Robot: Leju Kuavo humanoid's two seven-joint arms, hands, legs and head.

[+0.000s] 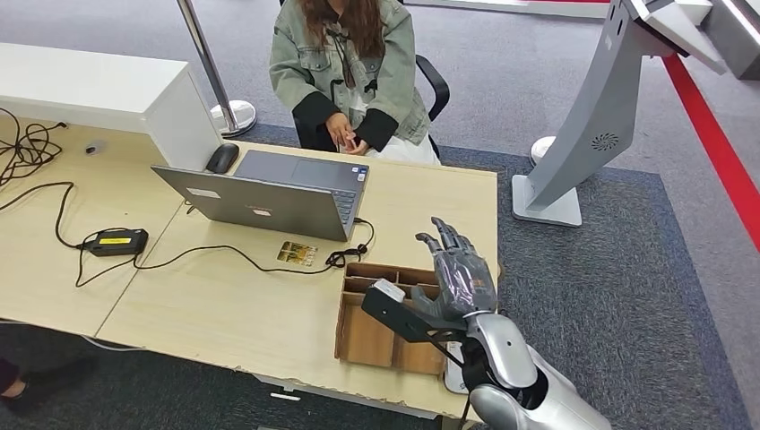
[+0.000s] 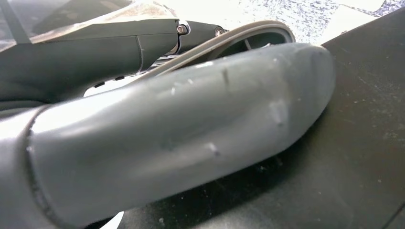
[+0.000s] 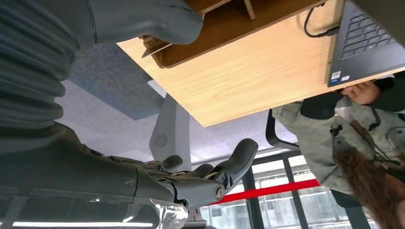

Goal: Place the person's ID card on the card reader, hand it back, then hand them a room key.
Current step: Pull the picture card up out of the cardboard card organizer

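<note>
- right hand (image 1: pixel 462 273) raised over cardboard tray (image 1: pixel 358 333) at near right of counter (image 1: pixel 224 305); fingers (image 1: pixel 445 237) spread, holding nothing
- small gold card (image 1: pixel 297 253) flat on counter, left and slightly far of fingers, just near laptop (image 1: pixel 269 193); long axis roughly left-right
- right hand nearer; left hand (image 2: pixel 181 133) state: cannot tell
- person (image 1: pixel 349 72) seated at far side

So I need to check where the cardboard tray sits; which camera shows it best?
The head view: the whole cardboard tray shows near the table's front edge, its dividers visible, with the right hand above it. The right wrist view catches just one corner; the left wrist view doesn't help.
</note>
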